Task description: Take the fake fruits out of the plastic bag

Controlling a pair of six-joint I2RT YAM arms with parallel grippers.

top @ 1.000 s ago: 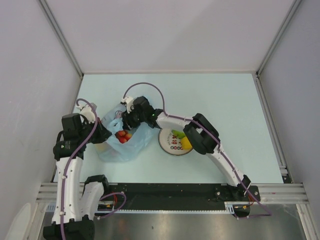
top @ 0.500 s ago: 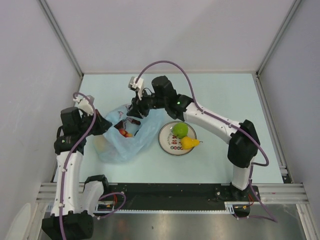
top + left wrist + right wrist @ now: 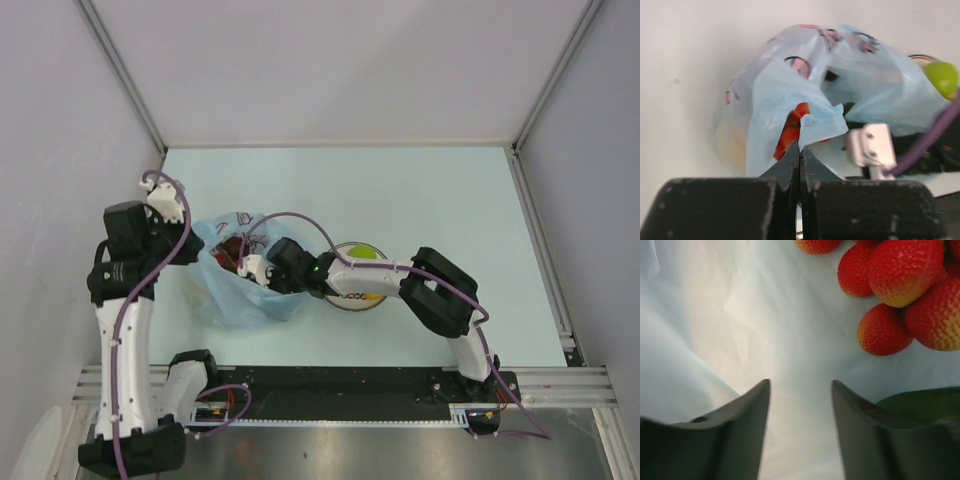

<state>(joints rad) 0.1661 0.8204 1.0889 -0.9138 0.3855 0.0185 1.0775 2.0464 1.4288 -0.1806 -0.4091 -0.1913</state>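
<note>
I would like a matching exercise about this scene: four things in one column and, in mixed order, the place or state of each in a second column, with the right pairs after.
Things:
1. left gripper
2. right gripper
3. green apple
4. red berries

Places or states:
a. on the plate
b. open, reaching into the bag
c. lying loose in the bag
d. shut on the bag's edge

Pairs: 1-d, 2-b, 3-a, 4-c.
</note>
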